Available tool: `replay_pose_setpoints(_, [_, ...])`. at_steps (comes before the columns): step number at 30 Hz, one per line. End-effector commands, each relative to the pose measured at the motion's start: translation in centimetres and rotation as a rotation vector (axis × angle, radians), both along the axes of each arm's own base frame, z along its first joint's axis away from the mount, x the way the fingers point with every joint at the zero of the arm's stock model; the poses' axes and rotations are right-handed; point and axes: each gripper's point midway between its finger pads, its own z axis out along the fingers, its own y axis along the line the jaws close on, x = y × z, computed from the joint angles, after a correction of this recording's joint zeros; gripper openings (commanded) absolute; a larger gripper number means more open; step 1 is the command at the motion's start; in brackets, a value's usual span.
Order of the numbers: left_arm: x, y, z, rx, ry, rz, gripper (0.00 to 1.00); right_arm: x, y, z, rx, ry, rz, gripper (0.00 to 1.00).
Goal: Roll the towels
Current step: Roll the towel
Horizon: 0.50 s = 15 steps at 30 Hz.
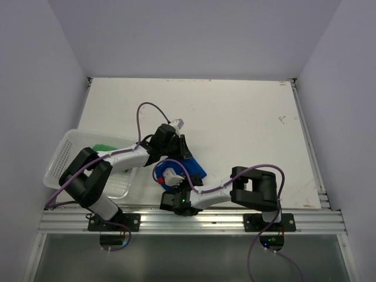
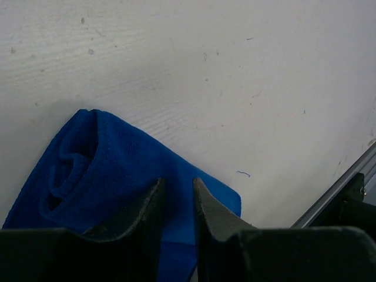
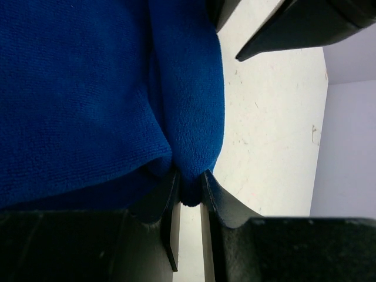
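The blue towel [image 1: 195, 168] lies partly rolled on the white table [image 1: 235, 117] near its front edge. In the left wrist view the blue towel [image 2: 88, 164] shows a rolled end at the left, and my left gripper [image 2: 176, 183] stands nearly shut with blue cloth filling the narrow gap between its jaws. My right gripper [image 3: 189, 175] is shut on a thick fold of the blue towel [image 3: 88, 88]. Seen from above, the left gripper [image 1: 183, 150] is at the towel's far side and the right gripper [image 1: 170, 176] at its near right. The green towel [image 1: 106, 147] lies in the basket.
A white perforated basket [image 1: 61, 158] sits at the table's left edge, under the left arm. An aluminium rail [image 1: 194, 220] runs along the near edge, and this rail [image 2: 352, 182] also shows at the right of the left wrist view. Pale walls enclose the table.
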Motion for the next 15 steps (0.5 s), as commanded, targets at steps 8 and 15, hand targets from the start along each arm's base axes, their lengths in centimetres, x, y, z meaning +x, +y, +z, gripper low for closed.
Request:
replay_pose_setpoints(8, [-0.4,0.2,-1.1,-0.019,0.008,0.035,0.28,-0.1,1.0,0.2,0.074,-0.005,-0.011,0.0])
replay_pose_setpoints(15, [-0.5,0.9,-2.6,0.024,0.028,0.056,0.28,-0.1,0.5,1.7,0.252,0.025,-0.039,0.26])
